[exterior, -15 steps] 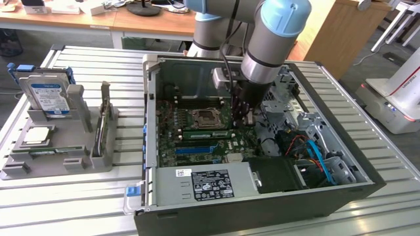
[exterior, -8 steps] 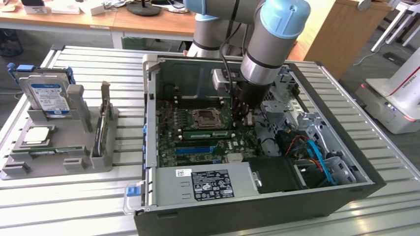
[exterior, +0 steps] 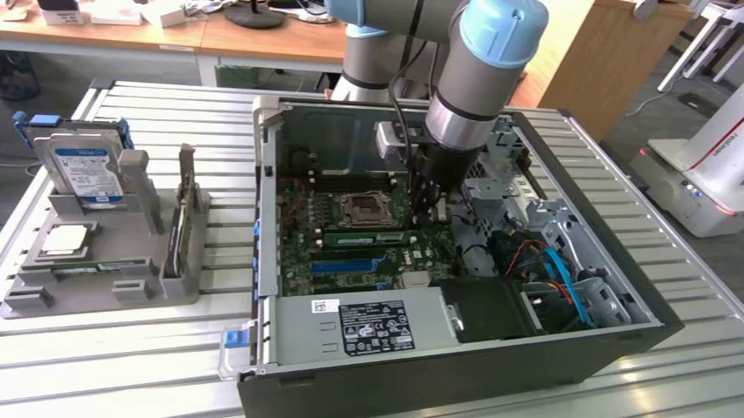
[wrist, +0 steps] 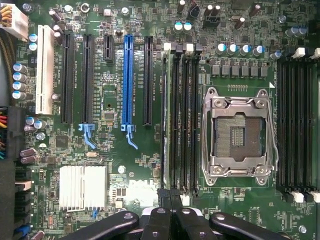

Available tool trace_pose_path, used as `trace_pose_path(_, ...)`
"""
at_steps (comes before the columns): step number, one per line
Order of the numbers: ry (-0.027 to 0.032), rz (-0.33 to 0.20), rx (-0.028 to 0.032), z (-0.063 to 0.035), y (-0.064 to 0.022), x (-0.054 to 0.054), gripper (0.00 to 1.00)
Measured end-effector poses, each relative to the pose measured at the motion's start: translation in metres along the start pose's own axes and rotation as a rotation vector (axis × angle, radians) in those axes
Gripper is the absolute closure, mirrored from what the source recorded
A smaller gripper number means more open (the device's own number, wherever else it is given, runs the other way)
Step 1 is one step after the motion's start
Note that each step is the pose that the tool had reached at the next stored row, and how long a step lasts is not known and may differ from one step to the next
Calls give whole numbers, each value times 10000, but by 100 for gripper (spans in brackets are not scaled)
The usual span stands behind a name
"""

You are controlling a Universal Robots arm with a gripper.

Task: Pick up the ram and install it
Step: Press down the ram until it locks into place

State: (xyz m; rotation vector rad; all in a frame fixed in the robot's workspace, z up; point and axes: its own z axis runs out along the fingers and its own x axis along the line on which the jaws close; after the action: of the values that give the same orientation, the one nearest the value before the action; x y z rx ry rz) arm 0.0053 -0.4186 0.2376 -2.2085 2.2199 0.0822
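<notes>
PSU [exterior: 369, 324]: lower centre of exterior view, nearest, in case.
Ram [exterior: 369, 237]: green stick mid-frame, lying along mobo slots beside CPU socket [exterior: 362, 209]; looks seated or nearly so.
Gripper [exterior: 426, 209]: just right of ram, down inside case [exterior: 465, 383]; fingers [wrist: 170, 220] pressed together, nothing clamped.
Tray [exterior: 104, 287]: left on bench, HDD [exterior: 84, 174] upright.

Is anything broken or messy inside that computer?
Nothing looks broken or spilled. The computer case lies open, and the processor socket on the motherboard is empty. A square silver chip sits in the grey tray beside it.
</notes>
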Motion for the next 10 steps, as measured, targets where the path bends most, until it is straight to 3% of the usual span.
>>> trace_pose_path(10,0,0,-1,37,-1,1,89)
